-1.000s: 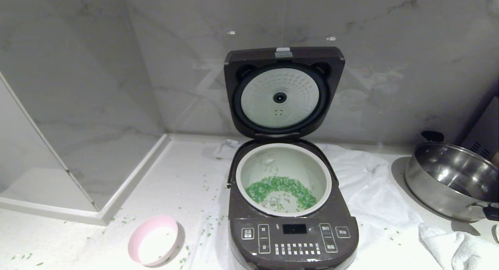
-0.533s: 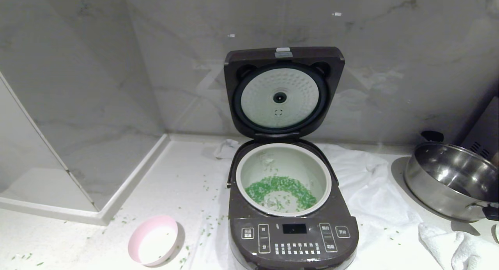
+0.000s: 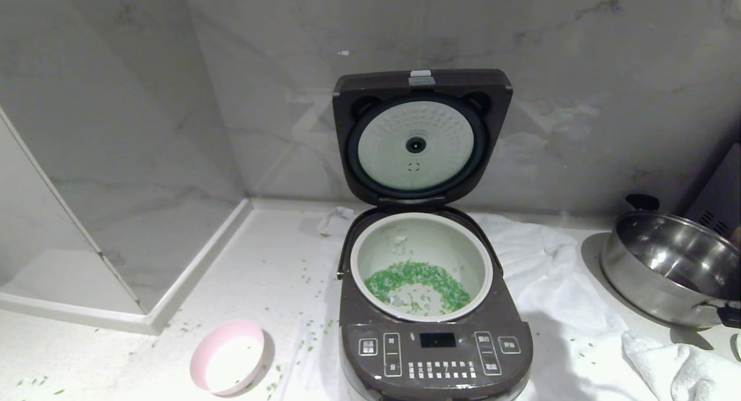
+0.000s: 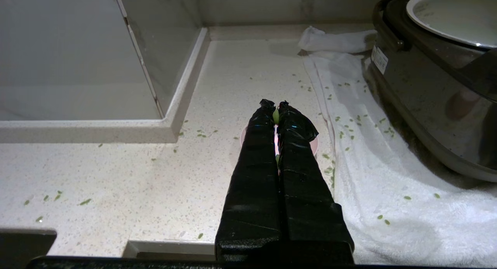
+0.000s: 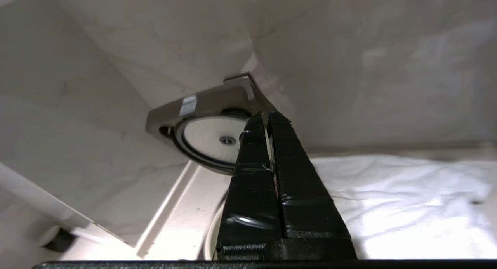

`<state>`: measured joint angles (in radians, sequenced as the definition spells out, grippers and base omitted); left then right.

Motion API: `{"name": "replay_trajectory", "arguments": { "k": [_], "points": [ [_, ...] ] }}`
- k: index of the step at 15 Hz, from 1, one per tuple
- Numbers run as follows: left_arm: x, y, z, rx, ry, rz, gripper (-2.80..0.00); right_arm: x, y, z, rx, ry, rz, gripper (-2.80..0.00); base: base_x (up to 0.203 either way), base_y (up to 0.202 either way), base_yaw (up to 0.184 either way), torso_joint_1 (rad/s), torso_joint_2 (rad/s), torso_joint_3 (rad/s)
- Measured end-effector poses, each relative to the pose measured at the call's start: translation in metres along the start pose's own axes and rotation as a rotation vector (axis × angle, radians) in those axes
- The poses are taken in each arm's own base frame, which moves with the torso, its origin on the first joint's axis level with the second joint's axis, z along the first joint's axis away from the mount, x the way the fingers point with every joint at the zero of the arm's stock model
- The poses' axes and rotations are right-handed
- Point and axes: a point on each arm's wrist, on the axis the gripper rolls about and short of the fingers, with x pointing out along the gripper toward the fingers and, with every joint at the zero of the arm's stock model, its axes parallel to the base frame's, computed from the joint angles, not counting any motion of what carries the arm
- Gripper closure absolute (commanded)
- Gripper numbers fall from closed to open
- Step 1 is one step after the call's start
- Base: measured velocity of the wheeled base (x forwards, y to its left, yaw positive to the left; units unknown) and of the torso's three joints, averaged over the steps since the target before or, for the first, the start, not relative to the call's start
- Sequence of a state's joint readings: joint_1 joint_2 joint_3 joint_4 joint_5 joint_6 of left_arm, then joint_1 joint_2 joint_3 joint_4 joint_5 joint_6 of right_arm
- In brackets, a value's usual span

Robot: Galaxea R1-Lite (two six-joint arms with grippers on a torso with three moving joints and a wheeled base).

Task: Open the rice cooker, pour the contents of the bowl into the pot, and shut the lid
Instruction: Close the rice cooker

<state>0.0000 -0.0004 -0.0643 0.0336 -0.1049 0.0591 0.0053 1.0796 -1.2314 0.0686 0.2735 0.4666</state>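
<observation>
The dark brown rice cooker [image 3: 434,343] stands open, and its lid [image 3: 421,138] is upright against the wall with the silvery plate facing me. Green contents [image 3: 417,276] lie in a ring in the pale pot [image 3: 421,265]. On the counter to the cooker's front left sits the pink bowl [image 3: 228,357], with only white showing inside. Neither gripper shows in the head view. My left gripper [image 4: 275,104] is shut above the bowl [image 4: 314,144], with a green grain stuck between its tips. My right gripper [image 5: 267,115] is shut with nothing held, out in front of the lid [image 5: 202,137].
A steel pan [image 3: 671,268] with black handles stands at the right. A white towel [image 3: 550,262] lies under and beside the cooker, and another cloth [image 3: 677,366] is bunched at the front right. Green grains [image 3: 307,343] are scattered on the counter. A raised marble ledge [image 3: 191,273] runs along the left.
A shadow has spread over the towel by the cooker's front right corner. The cooker, bowl and pan have not moved.
</observation>
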Motion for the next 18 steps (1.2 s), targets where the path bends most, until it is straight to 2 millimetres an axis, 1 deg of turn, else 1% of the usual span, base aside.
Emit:
{"name": "replay_trajectory", "arguments": {
  "k": [2,4,5,9,11,12,14,17,18],
  "points": [
    [0.000,0.000,0.000,0.000,0.001,0.000,0.00,0.041,-0.007,0.010,0.042,0.059,-0.009,0.00,0.000,0.000,0.000,0.000,0.00,0.000],
    [0.000,0.000,0.000,-0.012,0.002,0.001,0.00,0.069,-0.013,0.016,0.102,0.108,0.011,0.00,0.000,0.000,0.000,0.000,0.00,0.000],
    [0.000,0.000,0.000,-0.020,0.002,0.001,0.00,0.080,-0.017,0.020,0.155,0.135,0.047,0.00,0.000,0.000,0.000,0.000,0.00,0.000],
    [0.000,0.000,0.000,-0.028,0.001,0.002,0.00,0.111,-0.041,0.053,0.333,0.183,0.190,0.00,0.000,0.000,0.000,0.000,0.00,0.000],
    [0.000,0.000,0.000,-0.027,0.001,0.001,0.00,0.127,-0.060,0.060,0.419,0.230,0.219,0.00,0.000,0.000,0.000,0.000,0.00,0.000],
    [0.000,0.000,0.000,-0.027,0.001,0.001,0.00,0.138,-0.073,0.059,0.457,0.269,0.233,0.00,0.000,0.000,0.000,0.000,0.00,0.000],
    [0.000,0.000,-0.001,-0.030,0.011,0.000,0.00,0.159,-0.093,0.048,0.503,0.345,0.257,0.00,0.000,0.000,0.000,0.000,0.00,0.000],
    [-0.001,0.000,0.000,-0.030,0.013,0.000,0.00,0.195,-0.117,0.028,0.551,0.426,0.273,0.00,0.000,0.000,0.000,0.000,0.00,0.000],
    [-0.001,0.000,0.000,-0.030,0.014,0.001,0.00,0.206,-0.123,0.020,0.563,0.460,0.292,0.00,0.000,0.000,0.000,0.000,0.00,0.000]
  ]
}}
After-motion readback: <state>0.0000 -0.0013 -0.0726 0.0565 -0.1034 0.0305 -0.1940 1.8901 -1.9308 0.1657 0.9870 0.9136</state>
